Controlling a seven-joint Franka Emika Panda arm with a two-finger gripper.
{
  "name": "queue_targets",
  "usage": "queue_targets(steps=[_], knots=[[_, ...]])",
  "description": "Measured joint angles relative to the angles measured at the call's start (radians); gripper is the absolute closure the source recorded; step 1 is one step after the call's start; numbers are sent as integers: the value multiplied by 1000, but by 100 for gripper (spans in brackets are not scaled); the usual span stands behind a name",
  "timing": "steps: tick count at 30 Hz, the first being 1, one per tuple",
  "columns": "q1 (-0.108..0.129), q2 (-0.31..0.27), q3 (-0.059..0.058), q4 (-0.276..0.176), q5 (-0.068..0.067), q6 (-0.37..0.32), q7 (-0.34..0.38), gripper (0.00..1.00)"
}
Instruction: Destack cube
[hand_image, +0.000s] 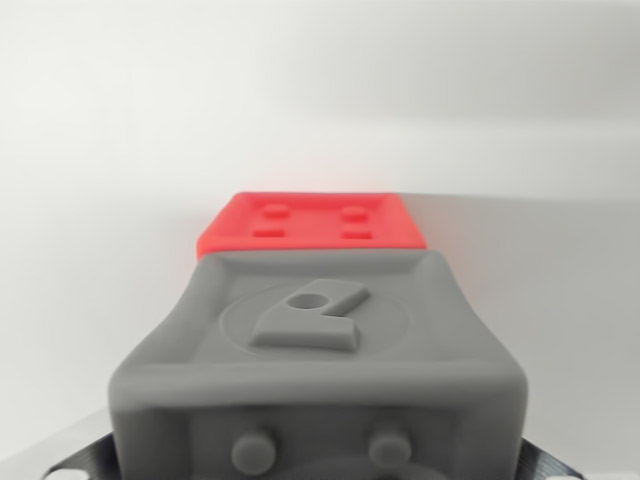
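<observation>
Grey fills the lower half of the wrist view: a large matte grey plastic cube with rounded edges sits very close to the camera, centred and cut off by the bottom edge. Its upward face carries a raised circle enclosing an embossed figure that reads like a numeral, though which numeral cannot be told for certain. The face turned toward the camera shows two round studs side by side, above the top of a curved relief that is cropped away. Directly beyond the grey cube, and touching it in the picture, lies a flat-looking bright red plastic cube of which only the upper face shows; that face bears four small raised rectangular studs in two rows. Whether the red cube stands behind the grey one or partly beneath it cannot be told from this angle. Both are seen against a plain pale white desk that blends into an equally pale background with a soft shadow band across the wrist view's right. At the bottom corners, dark ribbed pieces peek out on either side of the grey cube; they belong to the pincer, which is closed on the cube and holding it.
</observation>
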Motion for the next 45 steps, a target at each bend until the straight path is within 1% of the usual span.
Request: queue_targets(steps=[14,21,25,32,37,38,45], knots=[[1,0,0,0,0,-1,0,100],[4,-15,-6,-2,-8,-12,6,100],[7,-30,-12,-4,-18,-23,12,100],[13,-65,-24,-8,-42,-53,29,100],[15,-99,-30,-11,-66,-82,46,100],[15,-102,-31,-11,-69,-85,48,100],[15,-157,-37,-13,-104,-134,74,100]])
